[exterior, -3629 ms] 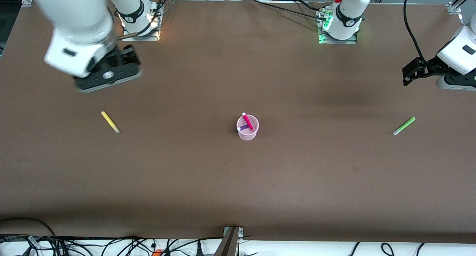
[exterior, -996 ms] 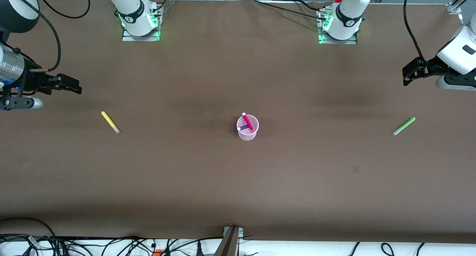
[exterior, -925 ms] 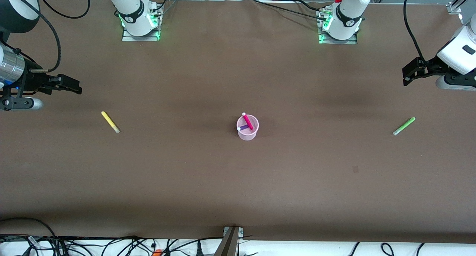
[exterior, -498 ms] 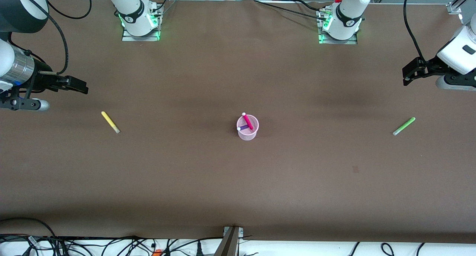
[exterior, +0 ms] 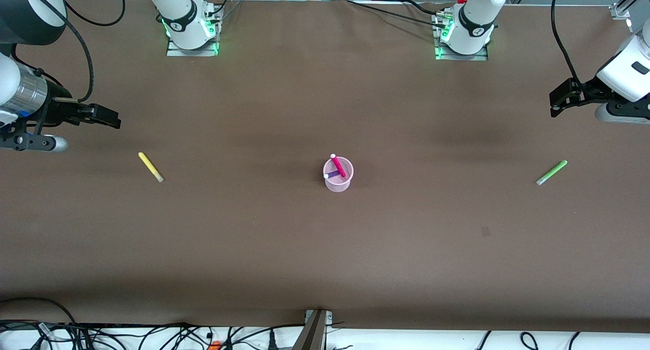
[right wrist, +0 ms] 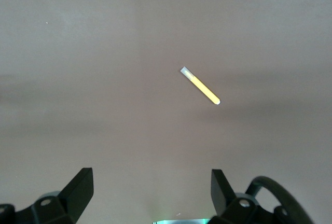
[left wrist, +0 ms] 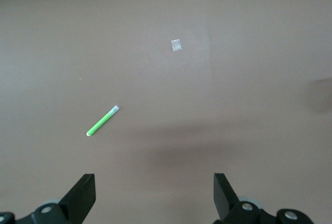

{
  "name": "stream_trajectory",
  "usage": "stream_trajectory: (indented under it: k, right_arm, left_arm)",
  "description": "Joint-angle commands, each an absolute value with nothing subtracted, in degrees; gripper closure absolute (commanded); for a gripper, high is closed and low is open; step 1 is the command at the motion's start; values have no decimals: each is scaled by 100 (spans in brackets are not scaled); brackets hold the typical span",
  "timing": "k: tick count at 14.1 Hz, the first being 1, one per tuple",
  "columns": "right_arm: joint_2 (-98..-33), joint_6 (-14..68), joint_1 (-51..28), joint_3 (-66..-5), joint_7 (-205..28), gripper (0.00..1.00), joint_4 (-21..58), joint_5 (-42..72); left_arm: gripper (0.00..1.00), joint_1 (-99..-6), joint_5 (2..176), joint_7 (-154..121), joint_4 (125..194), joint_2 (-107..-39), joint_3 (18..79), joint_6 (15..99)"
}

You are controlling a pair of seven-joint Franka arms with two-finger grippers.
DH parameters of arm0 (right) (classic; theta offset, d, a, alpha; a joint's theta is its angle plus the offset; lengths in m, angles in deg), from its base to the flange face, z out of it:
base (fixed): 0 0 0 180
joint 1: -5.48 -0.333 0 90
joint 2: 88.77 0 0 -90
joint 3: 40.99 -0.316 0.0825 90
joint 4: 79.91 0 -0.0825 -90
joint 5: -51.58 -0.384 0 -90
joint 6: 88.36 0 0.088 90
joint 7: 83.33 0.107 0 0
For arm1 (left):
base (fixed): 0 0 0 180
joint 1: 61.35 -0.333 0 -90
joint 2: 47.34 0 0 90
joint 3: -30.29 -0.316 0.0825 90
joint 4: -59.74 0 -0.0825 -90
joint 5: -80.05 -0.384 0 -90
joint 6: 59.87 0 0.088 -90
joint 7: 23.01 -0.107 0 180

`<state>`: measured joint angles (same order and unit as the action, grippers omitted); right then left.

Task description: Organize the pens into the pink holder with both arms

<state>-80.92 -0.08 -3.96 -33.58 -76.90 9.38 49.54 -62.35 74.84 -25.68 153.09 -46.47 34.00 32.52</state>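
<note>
- The pink holder stands at the middle of the front view on the brown table. A magenta pen and a dark purple pen are already in it, leaning crosswise, their pale tips at the rim.
- Two pens are not yet in. The yellow pen lies flat at the left of the frame, toward the right arm's end of the table; the light green pen lies flat at the right of the frame, toward the left arm's end. Both are well apart from the holder.
- The right gripper hangs at the upper left of the front frame, above the table and higher in the frame than the yellow pen. In the right wrist view its fingers are spread wide with nothing between them, and the yellow pen lies ahead of them, on a diagonal.
- The left gripper hangs at the upper right of the front frame, over the table's edge region above the green pen. Its fingers are likewise spread and empty; the green pen lies ahead, also diagonal.
- Each pen is plainly nearer its own arm, so the likely split is one pen per arm.
- Either pen's long axis runs slantwise, so the wrist probably needs turning until the fingers close across the barrel, not along it.
</note>
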Motion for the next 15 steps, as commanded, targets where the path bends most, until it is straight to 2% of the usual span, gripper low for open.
stream_trajectory:
  k: [1,5,15]
  right_arm:
    - [-8173,-12,326,-4114,-7612,1,947,5027]
    - [-8182,6,626,-4371,-7629,0,930,5035]
    - [-8156,-29,610,-4328,-7630,0,816,4992]
  left_arm:
    - [0,-6223,7592,-2583,15202,-4664,3398,3163]
    - [0,-6249,7909,-2539,15211,-4664,3390,3145]
    - [0,-6240,7909,-2548,15211,-4664,3390,3137]
